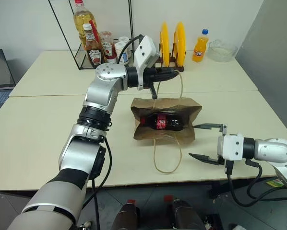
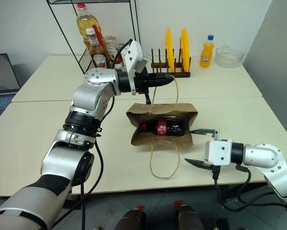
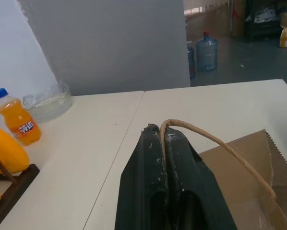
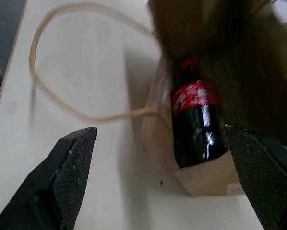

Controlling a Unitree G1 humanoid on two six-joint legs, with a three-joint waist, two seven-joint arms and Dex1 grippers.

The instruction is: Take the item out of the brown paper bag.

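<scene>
Cola bottle (image 1: 162, 122) lay on its side inside the brown paper bag (image 1: 182, 108), which rested on the counter (image 1: 38, 129) with its mouth held up. It looked rigid, smooth and probably slippery, with some weight from the liquid; the labelled middle seemed the surest place to grip, across its width. The left hand (image 1: 176, 73) was closed tight on one twisted-paper handle (image 1: 180, 86), lifting it. The right hand (image 1: 207, 142) hovered just beside the bag, fingers spread wide, holding nothing.
</scene>
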